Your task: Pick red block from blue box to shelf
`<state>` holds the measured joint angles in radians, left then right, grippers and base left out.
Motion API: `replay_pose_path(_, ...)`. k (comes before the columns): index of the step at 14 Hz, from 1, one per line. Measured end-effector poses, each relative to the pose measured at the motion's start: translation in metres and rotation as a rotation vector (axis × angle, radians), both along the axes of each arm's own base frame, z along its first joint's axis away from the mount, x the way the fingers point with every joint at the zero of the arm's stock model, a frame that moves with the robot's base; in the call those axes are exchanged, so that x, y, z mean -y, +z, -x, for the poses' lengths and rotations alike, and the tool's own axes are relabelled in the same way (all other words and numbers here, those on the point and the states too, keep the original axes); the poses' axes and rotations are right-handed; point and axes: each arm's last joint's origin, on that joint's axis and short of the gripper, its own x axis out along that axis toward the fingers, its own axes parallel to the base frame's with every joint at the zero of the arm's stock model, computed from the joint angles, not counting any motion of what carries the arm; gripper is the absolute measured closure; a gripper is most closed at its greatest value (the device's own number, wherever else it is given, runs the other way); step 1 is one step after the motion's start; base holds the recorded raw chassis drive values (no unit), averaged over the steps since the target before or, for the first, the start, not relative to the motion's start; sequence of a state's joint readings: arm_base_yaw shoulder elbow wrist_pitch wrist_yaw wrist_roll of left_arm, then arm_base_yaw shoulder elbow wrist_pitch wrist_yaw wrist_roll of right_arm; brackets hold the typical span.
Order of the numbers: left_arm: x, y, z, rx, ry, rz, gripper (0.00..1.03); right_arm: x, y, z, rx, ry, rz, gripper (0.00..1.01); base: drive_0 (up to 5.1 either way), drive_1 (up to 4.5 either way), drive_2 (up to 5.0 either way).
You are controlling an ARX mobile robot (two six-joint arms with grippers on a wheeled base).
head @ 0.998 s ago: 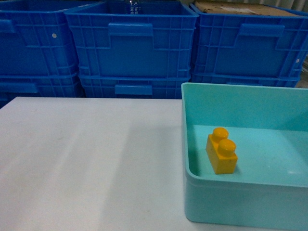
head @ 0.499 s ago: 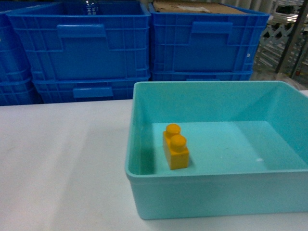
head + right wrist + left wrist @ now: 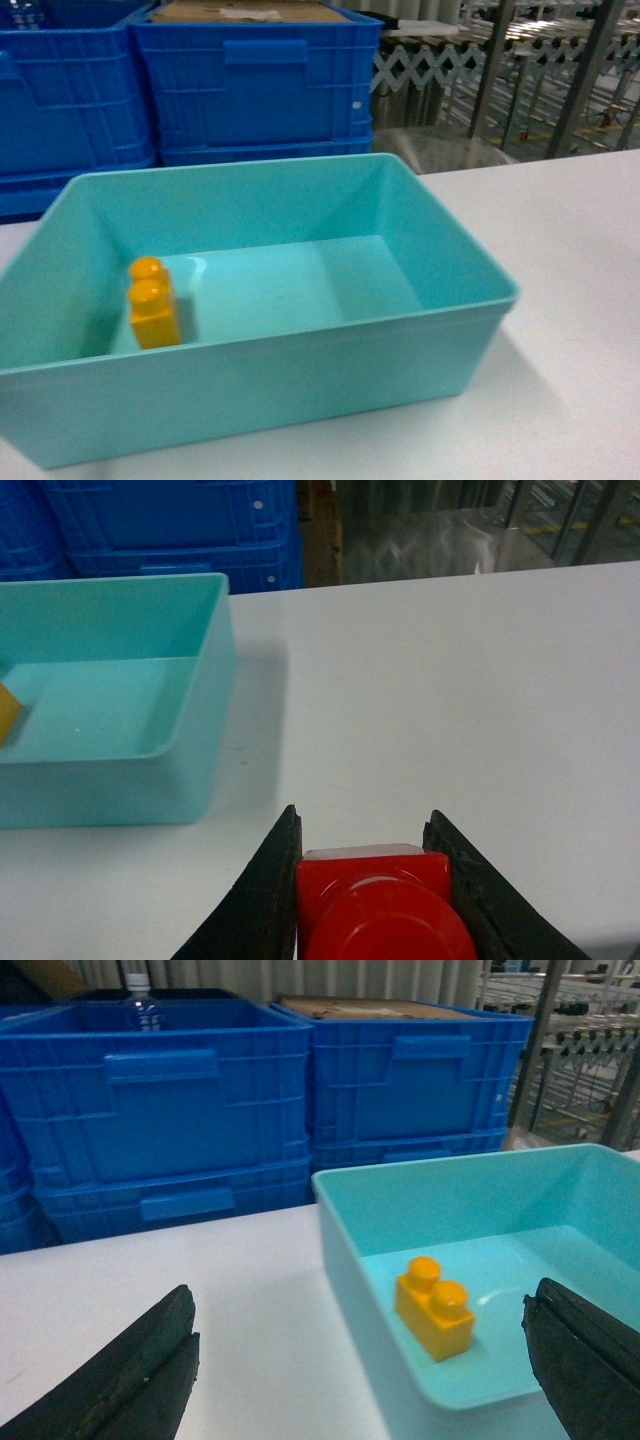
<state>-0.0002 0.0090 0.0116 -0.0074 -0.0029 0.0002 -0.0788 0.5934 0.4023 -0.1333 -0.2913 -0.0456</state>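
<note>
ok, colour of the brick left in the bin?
Yellow brick, clearest in the left wrist view.

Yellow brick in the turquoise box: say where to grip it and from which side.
Grip the yellow brick across its two long flat sides, below the studs, coming straight down from above. The turquoise box walls block a sideways approach, and the brick stands upright near the left wall, so keep the jaws narrow.
</note>
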Motion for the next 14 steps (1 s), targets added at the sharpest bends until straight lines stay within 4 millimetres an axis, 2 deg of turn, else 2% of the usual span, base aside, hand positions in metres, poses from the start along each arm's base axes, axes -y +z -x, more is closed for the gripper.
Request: replay_pose_path(14,0.0001,0.0002,0.0000,0.002,-0.005,0.000,0.05,0.0001,-0.0004,0.0001,-0.005,-0.004,0.001,0.73,0.0,0.00,0.0)
